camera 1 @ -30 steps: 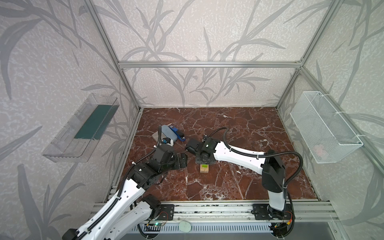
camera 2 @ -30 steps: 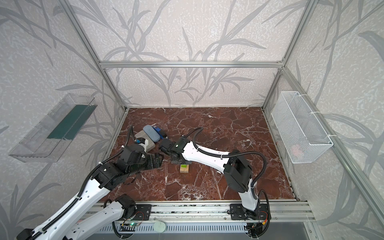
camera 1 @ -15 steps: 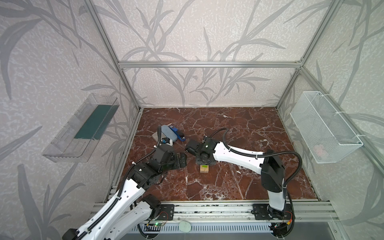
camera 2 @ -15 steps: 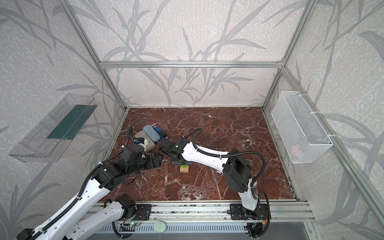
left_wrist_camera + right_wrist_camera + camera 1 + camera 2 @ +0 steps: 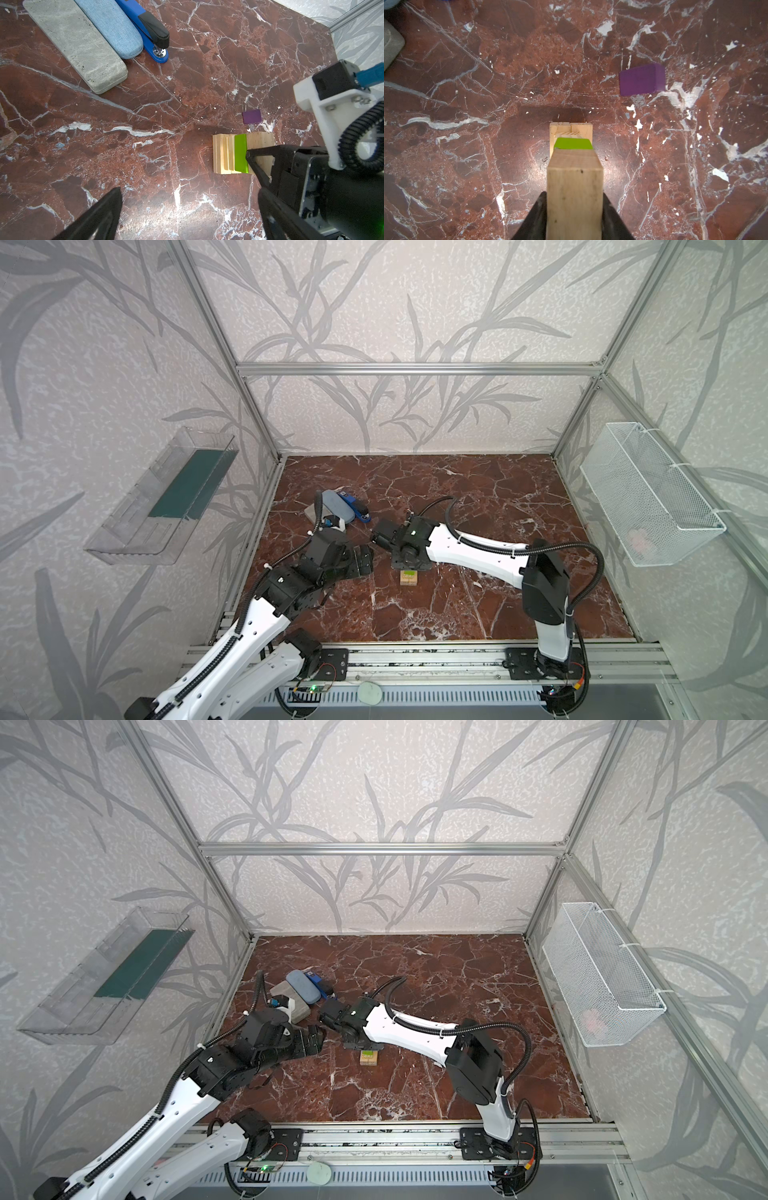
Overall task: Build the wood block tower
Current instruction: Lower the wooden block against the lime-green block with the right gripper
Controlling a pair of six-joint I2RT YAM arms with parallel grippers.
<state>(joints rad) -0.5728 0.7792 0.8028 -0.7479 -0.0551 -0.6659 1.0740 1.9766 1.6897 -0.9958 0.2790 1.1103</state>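
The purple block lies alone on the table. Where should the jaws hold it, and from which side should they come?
Come straight down from above and close the jaws on its two long side faces. The purple block lies flat on the table, apart from the tower, nothing touching its sides.

No text, brand, number or sign can be read in any view; the pale wood block (image 5: 574, 193), the tower (image 5: 223, 155) and the purple block (image 5: 251, 116) show bare faces. The stapler (image 5: 149, 35), grey case (image 5: 76, 45) and blue case (image 5: 112, 27) carry no legible marking; anything printed on the arms is too small to tell.
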